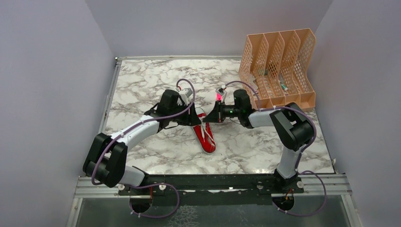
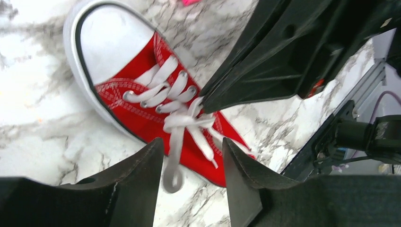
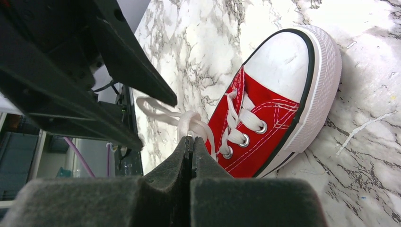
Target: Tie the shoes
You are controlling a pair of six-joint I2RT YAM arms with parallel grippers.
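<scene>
Marbled surface (image 1: 156, 80) held red sneaker (image 1: 204, 137). Its white lace (image 3: 194, 123) sat clenched in right hand (image 3: 190, 142). Left hand (image 2: 193, 144) released, straddling lace.

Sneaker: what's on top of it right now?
White laces crossed over the red sneaker, the right hand shut on them at the crossing. Left hand open above, one lace hanging between its fingers. Shoe opening is clear of both hands.

Sneaker (image 1: 206, 137): toe end partly hidden beneath both arms' jaws from above, heel end behind the left gripper (image 2: 193, 144) in its wrist view.
Laces (image 3: 189, 120): nipped stretch hidden inside the closed jaws of the right gripper (image 3: 190, 140).
Pink item (image 2: 189, 2): cropped by the picture's edge, unidentifiable.
Rack (image 1: 279, 66), far right corner of the surface: contents too small to tell.
</scene>
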